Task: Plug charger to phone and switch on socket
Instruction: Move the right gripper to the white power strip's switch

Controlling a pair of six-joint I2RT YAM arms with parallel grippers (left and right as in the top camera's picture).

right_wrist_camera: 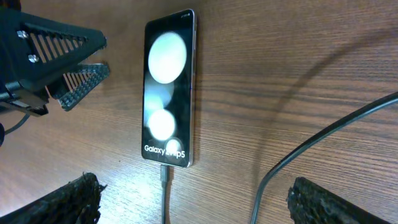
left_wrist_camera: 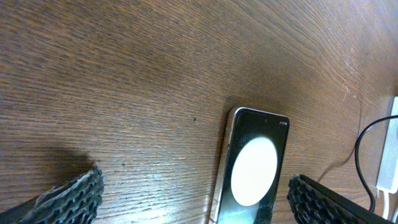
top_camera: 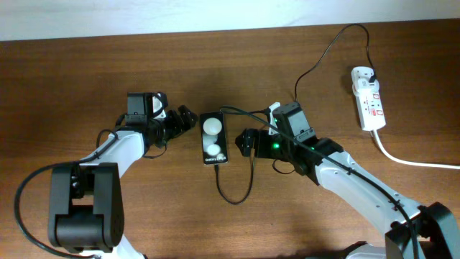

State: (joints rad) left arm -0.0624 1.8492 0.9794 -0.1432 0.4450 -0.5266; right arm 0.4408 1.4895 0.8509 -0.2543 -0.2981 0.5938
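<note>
Black cable of the charger [right_wrist_camera: 163,180] sits with its tip in the bottom port of the phone [right_wrist_camera: 168,93], which lies flat in the middle of the wooden counter [top_camera: 72,72], so the plugging part looks done. The left end effector [left_wrist_camera: 196,200] is wide open at the phone and holds nothing; the right end effector [right_wrist_camera: 196,202] is also wide and empty. What is left, I judge, is the switch on the socket [top_camera: 367,98], at the far right, well apart from both arms.
</note>
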